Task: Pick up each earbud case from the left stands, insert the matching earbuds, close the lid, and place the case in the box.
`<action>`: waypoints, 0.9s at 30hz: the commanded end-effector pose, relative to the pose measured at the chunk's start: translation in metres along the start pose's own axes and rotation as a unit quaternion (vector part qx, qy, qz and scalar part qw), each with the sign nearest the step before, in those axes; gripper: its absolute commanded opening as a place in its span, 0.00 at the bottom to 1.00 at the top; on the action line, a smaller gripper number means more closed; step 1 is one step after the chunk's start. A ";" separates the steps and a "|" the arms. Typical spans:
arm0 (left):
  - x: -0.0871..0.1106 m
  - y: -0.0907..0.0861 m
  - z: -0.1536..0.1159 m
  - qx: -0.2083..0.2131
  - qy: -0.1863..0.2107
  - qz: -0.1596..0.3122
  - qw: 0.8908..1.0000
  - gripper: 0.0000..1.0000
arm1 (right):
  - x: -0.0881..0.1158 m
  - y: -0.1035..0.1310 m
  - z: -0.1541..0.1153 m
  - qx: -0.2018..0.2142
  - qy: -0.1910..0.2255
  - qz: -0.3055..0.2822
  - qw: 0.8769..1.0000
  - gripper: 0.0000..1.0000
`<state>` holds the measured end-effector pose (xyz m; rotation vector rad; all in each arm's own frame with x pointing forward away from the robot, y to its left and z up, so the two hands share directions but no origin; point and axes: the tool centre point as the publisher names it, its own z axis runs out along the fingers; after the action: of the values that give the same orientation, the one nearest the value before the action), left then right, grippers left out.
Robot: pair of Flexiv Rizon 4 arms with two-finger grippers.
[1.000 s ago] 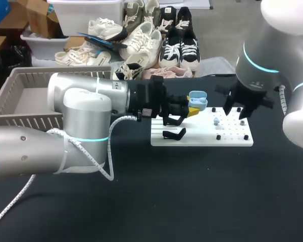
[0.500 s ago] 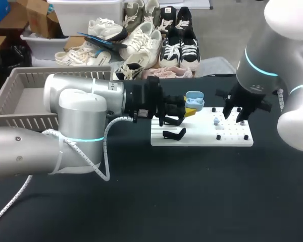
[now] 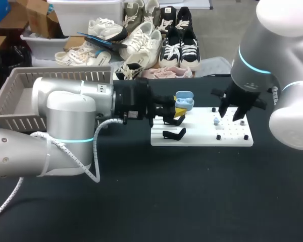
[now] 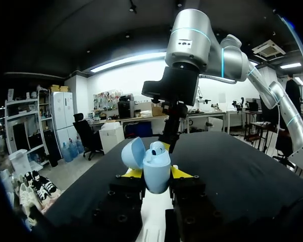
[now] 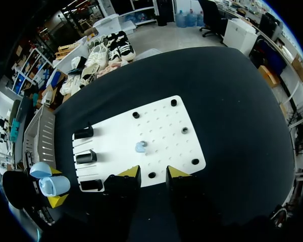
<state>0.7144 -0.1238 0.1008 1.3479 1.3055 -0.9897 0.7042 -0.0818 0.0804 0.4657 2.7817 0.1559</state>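
My left gripper (image 3: 178,109) is shut on a light blue earbud case (image 3: 184,99), held above the left end of the white board (image 3: 202,137). In the left wrist view the case (image 4: 157,170) stands upright between the yellow tips with its lid (image 4: 133,153) open and one earbud (image 4: 156,148) inside. My right gripper (image 3: 230,116) hangs over the board's right half, open and empty. In the right wrist view a loose blue earbud (image 5: 140,146) lies on the board just ahead of that gripper (image 5: 152,174). Black stands (image 5: 86,157) sit on the board's left end.
A grey slatted basket (image 3: 15,83) stands at the table's back left, behind my left arm. Small black pegs (image 5: 185,130) dot the board's right half. Dark tabletop (image 3: 202,191) stretches in front of the board.
My left gripper has drawn back to the left with the case. My right gripper has shifted a little left and lower over the board.
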 end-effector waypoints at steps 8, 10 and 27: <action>-0.003 0.001 -0.020 -0.005 0.001 0.005 1.000 0.00 | 0.003 0.003 -0.002 0.009 -0.003 0.003 1.000 0.33; -0.003 0.001 -0.020 -0.005 0.001 0.005 1.000 0.00 | 0.002 0.004 -0.001 0.011 -0.006 0.001 1.000 0.34; -0.003 0.001 -0.020 -0.005 0.001 0.005 1.000 0.00 | 0.004 0.018 0.027 0.038 -0.043 -0.034 0.998 0.41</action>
<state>0.7141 -0.1054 0.1081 1.3494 1.3044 -0.9768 0.7106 -0.0655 0.0686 0.3828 2.7367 0.0170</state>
